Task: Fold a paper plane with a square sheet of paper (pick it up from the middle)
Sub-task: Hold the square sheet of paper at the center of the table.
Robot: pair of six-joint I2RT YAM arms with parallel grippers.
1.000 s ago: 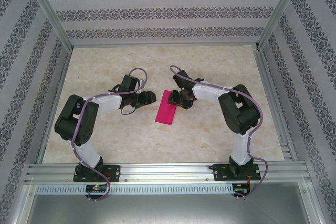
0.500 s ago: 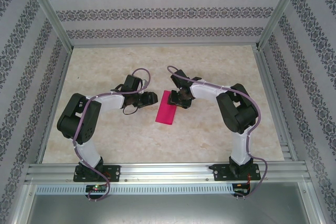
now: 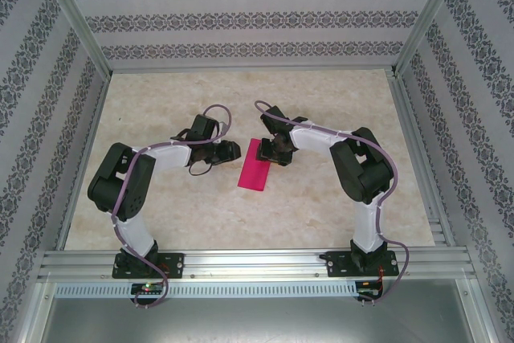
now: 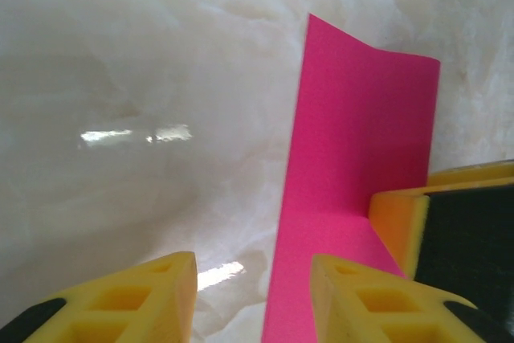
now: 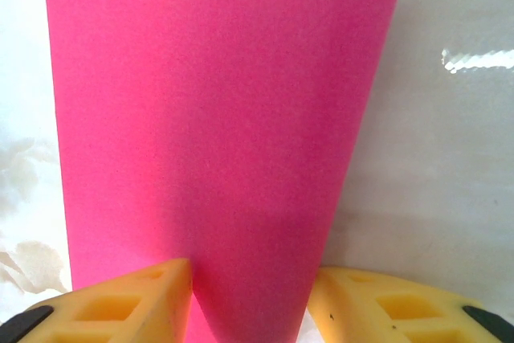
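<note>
Between both arms on the counter (image 3: pixel 201 94) lies the folded paper (image 3: pixel 255 168): likely light, limp, best pinched mid-fold. Left hand (image 4: pixel 250 279) gapes wide beside it; right hand (image 5: pixel 250 279), also wide, straddles its end.

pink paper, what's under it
The pink paper lies on the marbled table, which shows beside it. The patch directly beneath is covered, so anything between them cannot be seen.

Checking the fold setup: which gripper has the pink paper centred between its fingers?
The right gripper: the pink paper fills its finger gap. The left gripper frames mostly table, paper at one side.
</note>
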